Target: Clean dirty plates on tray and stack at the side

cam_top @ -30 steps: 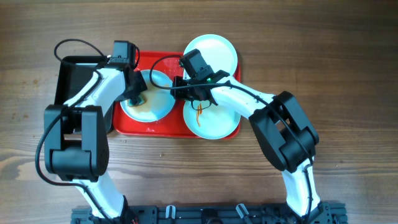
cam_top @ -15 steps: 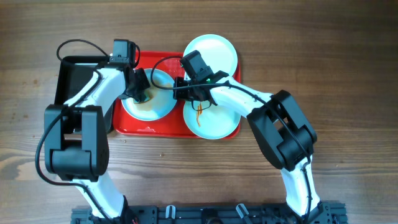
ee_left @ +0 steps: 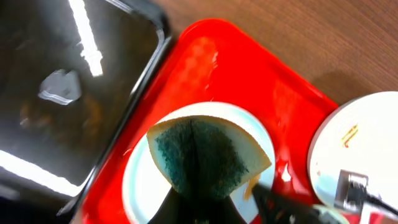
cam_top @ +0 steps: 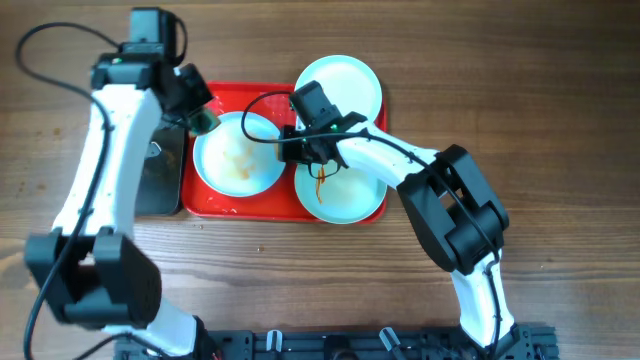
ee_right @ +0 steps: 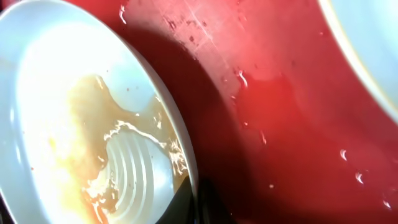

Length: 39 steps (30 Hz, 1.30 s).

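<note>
Left end effector [cam_top: 201, 118] grips sponge [ee_left: 202, 155]. Left plate [cam_top: 238, 155] lies just near-right below it. Right end effector [cam_top: 289, 150] looks closed on plate's right rim.

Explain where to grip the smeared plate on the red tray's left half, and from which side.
Take the smeared plate by its thin right rim, from the right: that edge stands clear of the red tray, leaving finger room beneath.
</note>
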Tool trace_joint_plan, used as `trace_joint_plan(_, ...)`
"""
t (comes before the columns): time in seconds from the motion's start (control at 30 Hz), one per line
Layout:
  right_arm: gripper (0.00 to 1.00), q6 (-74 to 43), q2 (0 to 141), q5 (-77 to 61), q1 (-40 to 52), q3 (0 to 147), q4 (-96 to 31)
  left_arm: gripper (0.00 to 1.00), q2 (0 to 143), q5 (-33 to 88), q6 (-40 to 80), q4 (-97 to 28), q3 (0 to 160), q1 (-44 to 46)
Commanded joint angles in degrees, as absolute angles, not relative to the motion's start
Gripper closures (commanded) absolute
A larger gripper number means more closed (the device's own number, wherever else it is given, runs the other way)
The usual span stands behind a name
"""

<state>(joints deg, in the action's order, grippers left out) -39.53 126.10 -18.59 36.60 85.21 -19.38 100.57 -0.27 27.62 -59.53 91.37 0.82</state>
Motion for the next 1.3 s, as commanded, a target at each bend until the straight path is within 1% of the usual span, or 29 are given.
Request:
trace_joint_plan(0.0, 0.96, -32.64, 125.32, -13.98, 36.58, 92.14, -25.23, 0.96, 99.0, -0.01, 28.69, -62.52, 92.27, -3.84)
trace_joint_plan(0.17, 0.96, -24.18, 122.83, -3.99, 37.93, 100.36, -36.69, 0.96, 99.18, -0.01, 28.29, -64.88, 92.12, -9.28)
trace_joint_plan(0.3, 0.95, -20.27, 121.67, 10.37, 41.28, 104.92, -43.88, 0.96, 99.22, -0.03, 27.24, -65.01, 91.81, -11.44)
trace_joint_plan(0.57, 0.95, -15.73, 119.77, 42.22, 49.93, 105.16, -46.78, 0.96, 100.25, -2.44, 27.27, -64.75, 91.59, -11.53)
trace_joint_plan(0.63, 0.96, -14.63, 119.77, 53.3, 52.47, 105.16, -46.57, 0.96, 100.25, -2.46, 27.27, -64.45, 90.98, -11.53)
trace_joint_plan(0.73, 0.96, -11.53, 119.77, 66.72, 55.42, 105.16, -44.56, 0.96, 100.25, -2.46, 27.27, -63.86, 89.91, -11.53)
trace_joint_plan(0.83, 0.96, -8.75, 119.77, 76.4, 57.56, 105.16, -40.86, 0.96, 100.29, -2.44, 27.27, -63.68, 89.27, -11.53)
trace_joint_plan(0.97, 0.96, -3.09, 119.77, 80.18, 59.13, 105.16, -35.2, 0.96, 100.31, -2.44, 27.27, -63.66, 89.01, -11.53)
trace_joint_plan(1.27, 0.95, -2.98, 119.77, 80.18, 59.4, 105.16, -34.3, 0.96, 100.31, -2.46, 27.27, -63.66, 89.01, -11.53)
